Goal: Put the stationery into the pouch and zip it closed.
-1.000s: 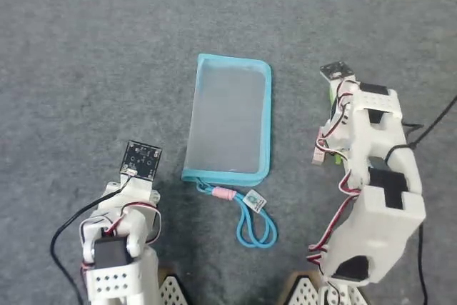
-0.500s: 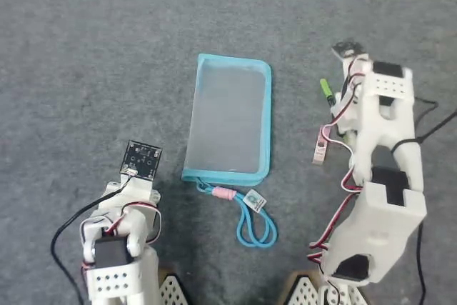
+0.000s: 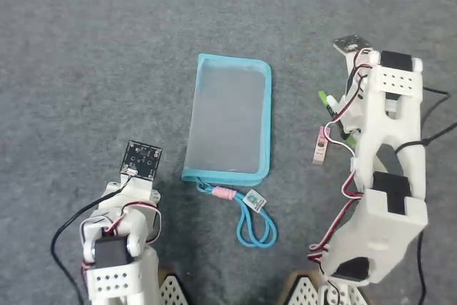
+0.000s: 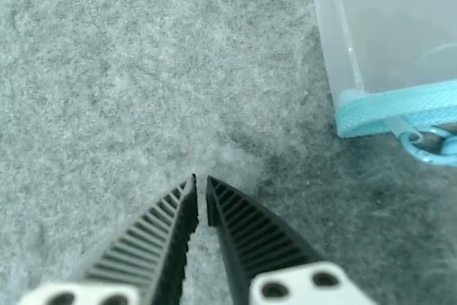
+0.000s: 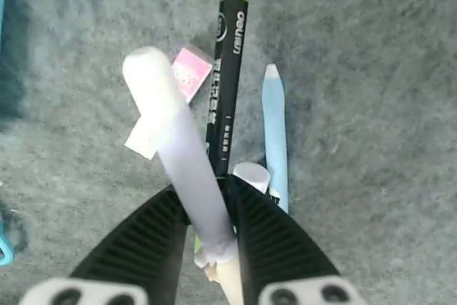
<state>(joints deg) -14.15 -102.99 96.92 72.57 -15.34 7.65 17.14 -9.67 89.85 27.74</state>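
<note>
Claws: right claw (image 5: 205, 192) clamped on pale pen (image 5: 175, 133); left claw (image 4: 201, 182) pressed together over grey mat (image 4: 107, 69)

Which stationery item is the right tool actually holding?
The pale lilac stick, clamped in the right tool; the black-green pen and light blue pencil lie on the mat.

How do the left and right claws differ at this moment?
The left claw is shut and empty; the right claw is shut on a white pen. The left claw is beside the pouch; the right claw is above a black marker. Both point down at the table.
</note>
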